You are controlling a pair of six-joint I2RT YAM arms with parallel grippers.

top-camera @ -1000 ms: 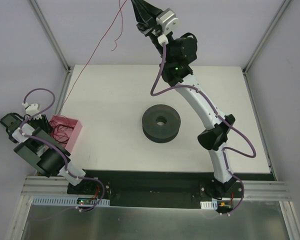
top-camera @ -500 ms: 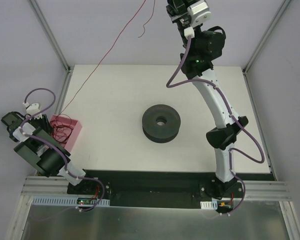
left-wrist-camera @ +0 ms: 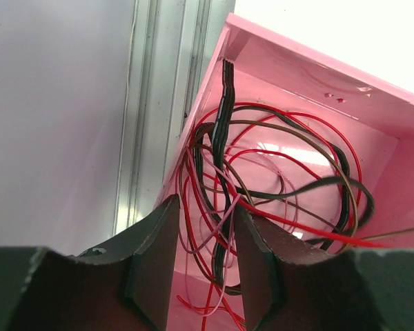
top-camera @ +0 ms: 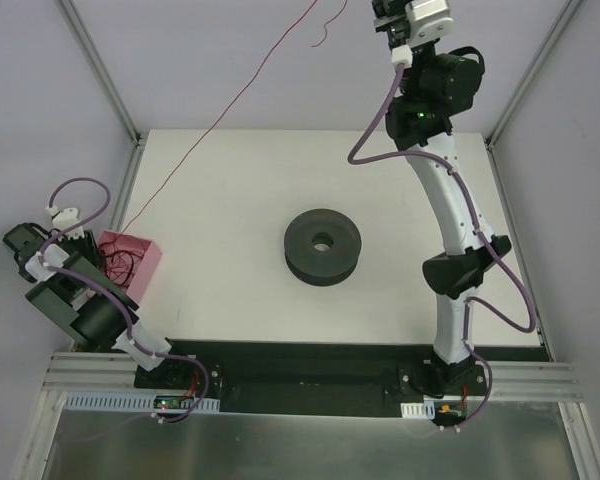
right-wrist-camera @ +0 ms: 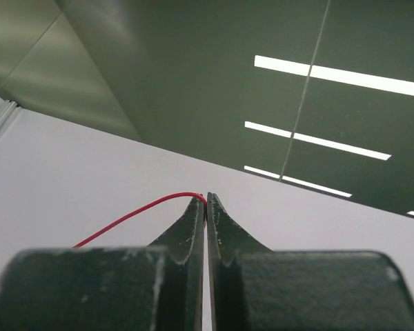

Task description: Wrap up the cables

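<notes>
A thin red cable (top-camera: 220, 120) runs taut from the pink box (top-camera: 152, 262) at the left up to the top edge of the top view, where its short loose end (top-camera: 325, 28) dangles. My right gripper (right-wrist-camera: 206, 200) is raised high, out of the top view, and is shut on this cable (right-wrist-camera: 135, 212) at its fingertips. My left gripper (left-wrist-camera: 205, 205) hovers over the pink box (left-wrist-camera: 310, 65) with its jaws apart. Tangled red, brown and black wires (left-wrist-camera: 276, 172) lie in the box and show through the gap between the jaws. Nothing is pinched there.
A black ring-shaped spool (top-camera: 300, 250) lies at the middle of the white table (top-camera: 230, 180). Metal frame posts (top-camera: 100, 70) rise at the table's back corners. The right arm (top-camera: 445, 200) stretches over the table's right side.
The right arm has swung to the right and lifted, so its gripper has left the top view and drawn the red cable rightward. The left arm has stayed still.
</notes>
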